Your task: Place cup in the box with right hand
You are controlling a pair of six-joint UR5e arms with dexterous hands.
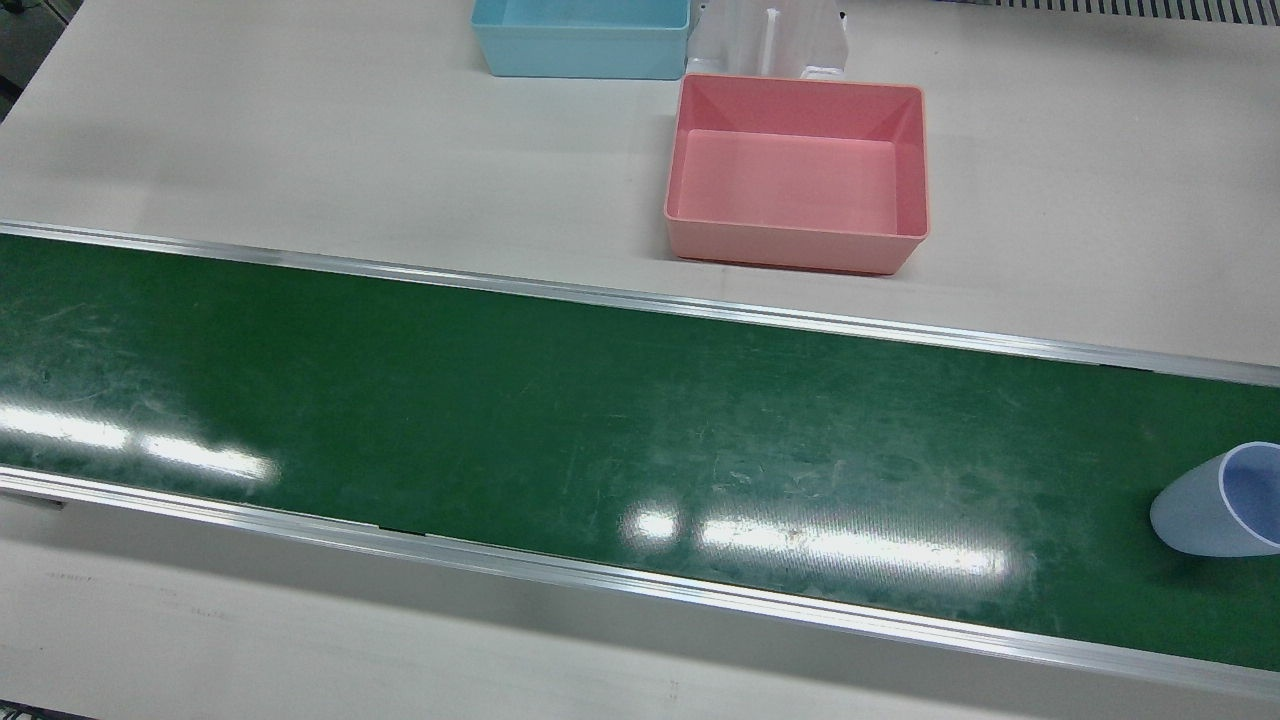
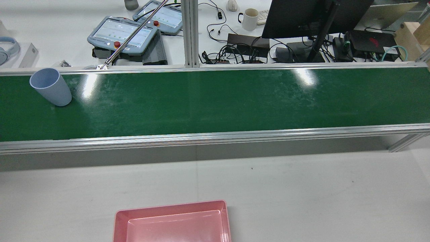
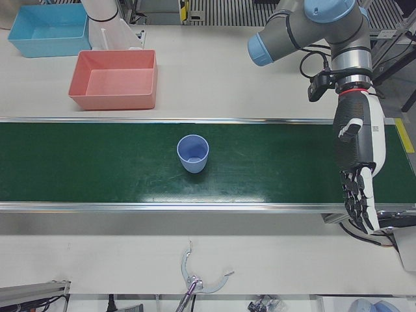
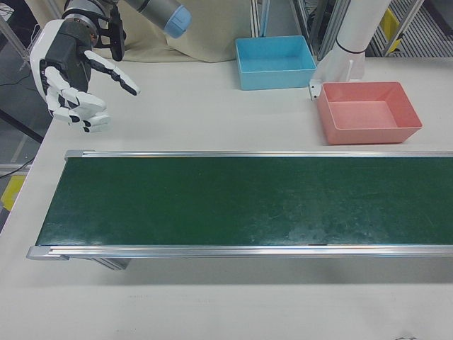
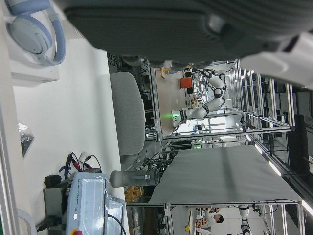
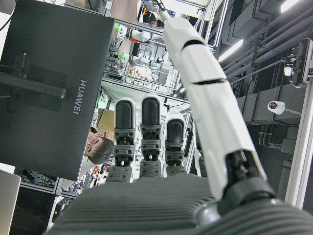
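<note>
Looking down from the front view, you had nothing done yet: the cup (image 1: 1222,500) stood upright on the green belt (image 1: 560,420) at the picture's right edge, well apart from the pink box (image 1: 797,172), which was empty, with a blue box (image 1: 582,38) beyond it. From the rear view, you saw the same cup (image 2: 50,86) at the belt's far left end, on the robot's left side, and only part of the pink box (image 2: 172,222) at the bottom; no arm showed there. From the left-front view, your left hand (image 3: 359,170) hung over the belt's end with fingers straight and close together, holding nothing, well apart from the cup (image 3: 193,153). From the right-front view, your right hand (image 4: 74,74) hovered off the belt's far end, fingers apart and loosely curled, empty, with no cup in sight. The left hand view showed only the room. The right hand view showed straight fingers (image 6: 142,132) and a monitor (image 6: 54,88) marked HUAWEI. All remained: reaching, grasping, carrying, releasing.
</note>
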